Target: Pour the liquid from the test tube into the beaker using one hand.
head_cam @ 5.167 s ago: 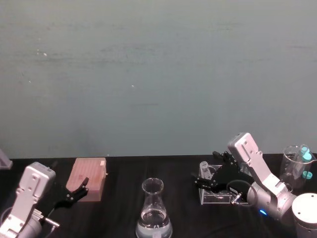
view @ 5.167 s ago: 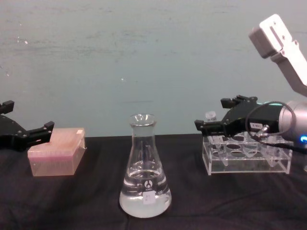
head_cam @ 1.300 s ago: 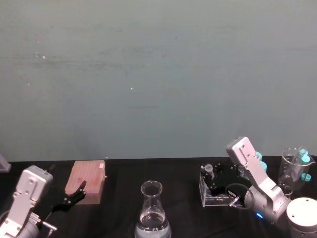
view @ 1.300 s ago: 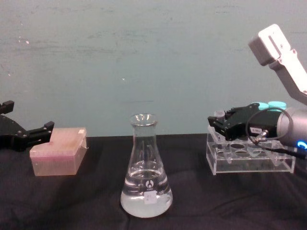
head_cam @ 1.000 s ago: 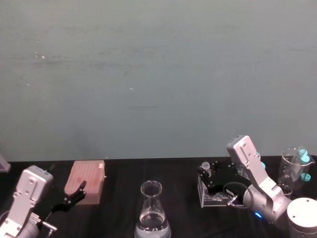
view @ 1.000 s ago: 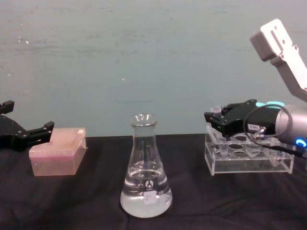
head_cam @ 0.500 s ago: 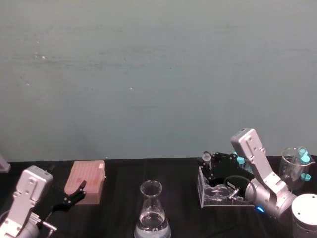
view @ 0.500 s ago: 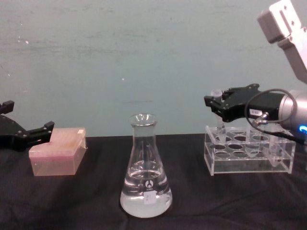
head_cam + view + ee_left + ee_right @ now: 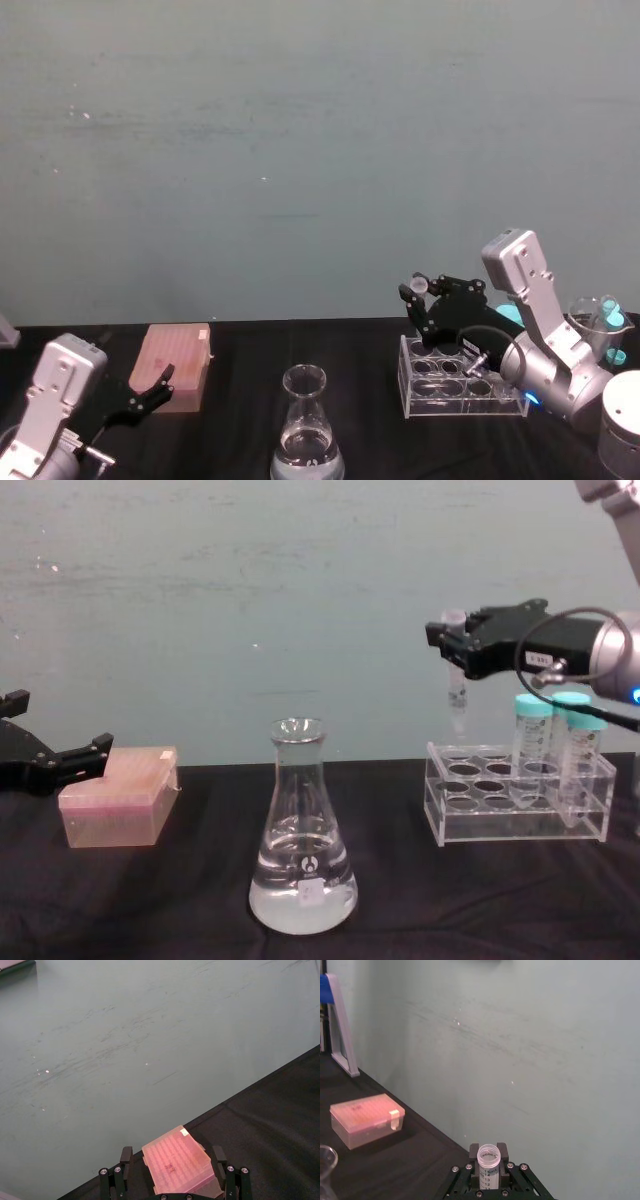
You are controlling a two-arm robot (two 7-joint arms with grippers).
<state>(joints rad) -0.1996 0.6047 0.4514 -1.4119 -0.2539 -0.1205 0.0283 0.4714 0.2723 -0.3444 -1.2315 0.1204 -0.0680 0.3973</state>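
Grips the test tube [image 9: 457, 690] in the clenched right pincer [image 9: 452, 632], apparently clear above the rack [image 9: 515, 818]. Next: needs carrying over the beaker [image 9: 303, 830], then tilting. Leaves left pincer [image 9: 171, 1157] released, parked.

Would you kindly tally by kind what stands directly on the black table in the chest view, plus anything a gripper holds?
Conical flask: 1
Clear acrylic rack: 1
Pink plastic box: 1
Test tube, held by the right gripper: 1
Total: 4
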